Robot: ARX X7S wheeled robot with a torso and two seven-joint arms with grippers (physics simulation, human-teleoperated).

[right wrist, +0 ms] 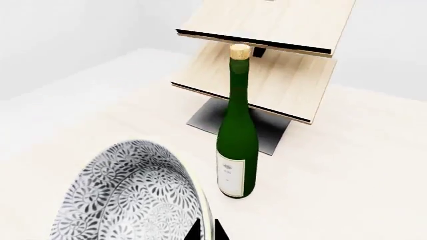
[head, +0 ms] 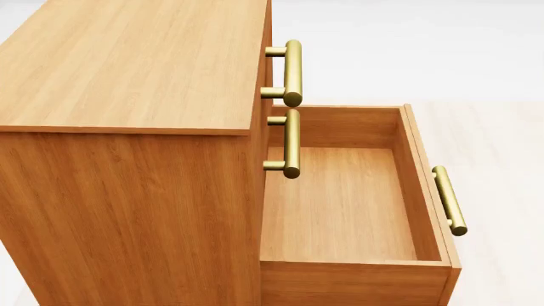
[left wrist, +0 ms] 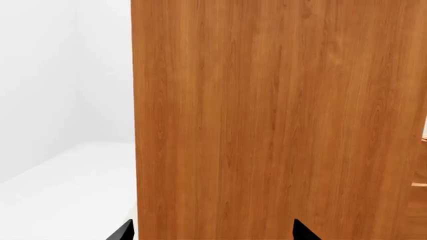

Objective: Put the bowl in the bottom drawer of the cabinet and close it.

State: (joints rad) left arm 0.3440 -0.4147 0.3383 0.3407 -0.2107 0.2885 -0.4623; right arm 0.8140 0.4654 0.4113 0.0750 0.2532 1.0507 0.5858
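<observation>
Bowl [right wrist: 133, 200] fills the lower part of the right wrist view, its white surface covered in a fine grey-blue lace pattern, and it sits tilted with its rim right at the dark tips of the right hand [right wrist: 205, 232]. Those tips close on the rim, so the right hand appears to be gripping the bowl, though only a sliver of the fingers shows at the picture's edge. Beyond the bowl a green wine bottle [right wrist: 238, 135] with a gold cap and a pale label stands upright on the light desk [right wrist: 360, 165]. Behind the bottle is a pale wooden rack [right wrist: 267, 55] of slanted boards on a dark grey base.

From the head view, the cabinet [head: 136, 95] stands at the left, orange-brown with a plain wood-grain top. Its bottom drawer [head: 340, 204] is pulled well out and shows a bare wooden floor. A brass bar handle [head: 449, 200] is fixed to the drawer's front panel. The two upper drawers are shut, their brass handles [head: 292, 108] stacked one above the other just over the open drawer. Neither arm shows in this view.

The left wrist view faces a flat wooden side of the cabinet at close range. Only two black fingertips [left wrist: 303, 231] of the left hand [left wrist: 213, 232] show at the edge, set wide apart with nothing between them, so it is open.
</observation>
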